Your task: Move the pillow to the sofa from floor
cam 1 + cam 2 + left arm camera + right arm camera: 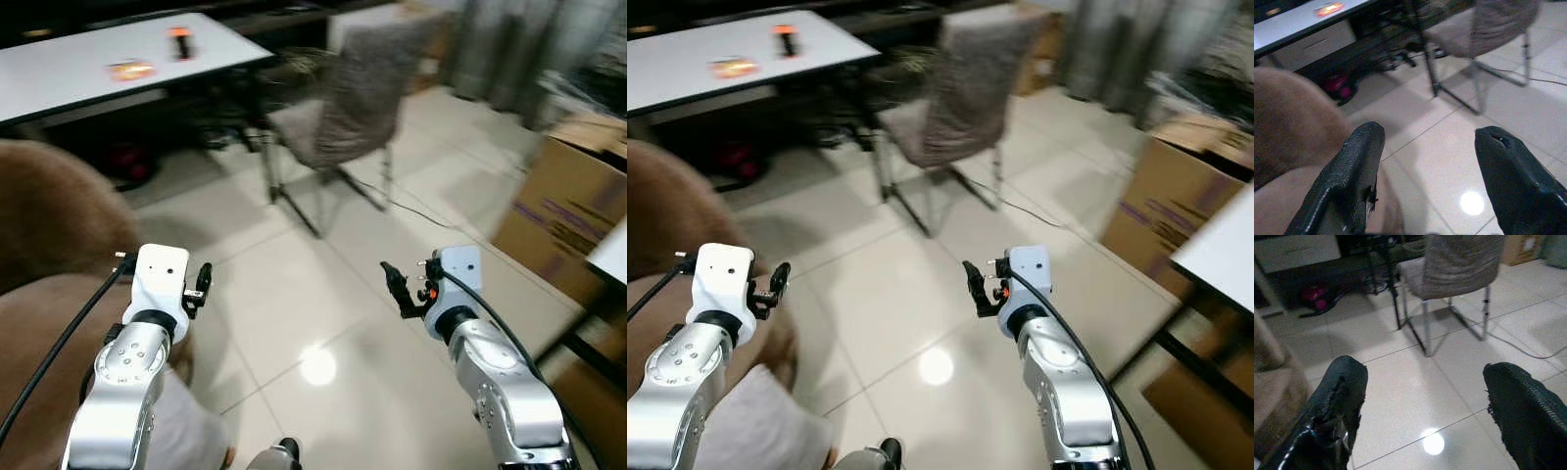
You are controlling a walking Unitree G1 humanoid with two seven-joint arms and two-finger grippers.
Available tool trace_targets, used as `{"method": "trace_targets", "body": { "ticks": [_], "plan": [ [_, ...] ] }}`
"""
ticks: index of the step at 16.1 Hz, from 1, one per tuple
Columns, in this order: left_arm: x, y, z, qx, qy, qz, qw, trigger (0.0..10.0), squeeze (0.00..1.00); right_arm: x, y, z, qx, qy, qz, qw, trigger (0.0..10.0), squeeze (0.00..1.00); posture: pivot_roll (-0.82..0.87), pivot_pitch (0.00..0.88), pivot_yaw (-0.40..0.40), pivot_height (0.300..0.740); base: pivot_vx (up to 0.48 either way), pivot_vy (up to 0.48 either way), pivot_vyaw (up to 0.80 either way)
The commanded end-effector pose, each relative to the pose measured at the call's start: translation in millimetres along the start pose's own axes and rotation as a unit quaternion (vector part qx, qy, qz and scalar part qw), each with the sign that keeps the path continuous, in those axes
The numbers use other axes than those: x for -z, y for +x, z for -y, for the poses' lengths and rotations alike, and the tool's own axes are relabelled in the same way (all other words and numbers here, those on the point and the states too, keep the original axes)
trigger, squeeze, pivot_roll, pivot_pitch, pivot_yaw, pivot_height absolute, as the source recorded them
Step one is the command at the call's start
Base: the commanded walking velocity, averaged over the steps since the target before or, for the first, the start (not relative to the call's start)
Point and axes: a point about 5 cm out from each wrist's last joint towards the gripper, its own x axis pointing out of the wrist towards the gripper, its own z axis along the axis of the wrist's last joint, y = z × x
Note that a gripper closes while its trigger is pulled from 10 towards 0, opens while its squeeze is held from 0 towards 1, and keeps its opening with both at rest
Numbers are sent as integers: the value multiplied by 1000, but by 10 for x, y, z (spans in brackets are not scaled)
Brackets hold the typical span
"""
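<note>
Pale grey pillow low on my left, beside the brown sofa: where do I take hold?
Probably its rounded edge facing the tiled floor: the pale grey pillow sits partly under the left arm, against the brown fabric sofa. Come from above on the floor side with the open left gripper and pinch that soft edge.

No text, label or number can be read on anything here

Glossy tiled floor [323, 294] (glaring), plush brown sofa [49, 225]
</note>
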Motion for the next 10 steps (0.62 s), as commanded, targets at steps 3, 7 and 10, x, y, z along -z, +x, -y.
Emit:
{"method": "trace_targets", "body": {
  "ticks": [3,7,10],
  "plan": [
    [-34,37,-97,-20,24,7,999,10000,0,-100,91,-47,6,-25,23,999,10000,1000,-65,0,35,740,0,0,800],
    [-69,12,-66,-10,38,23,999,10000,0,-110,125,2,20,-24,28,999,10000,1000,-46,0,15,740,0,0,800],
    [-57,5,-66,-15,31,27,999,10000,0,-140,149,-19,10,-32,40,999,10000,1000,-43,0,3,740,0,-447,800]
  ]
}}
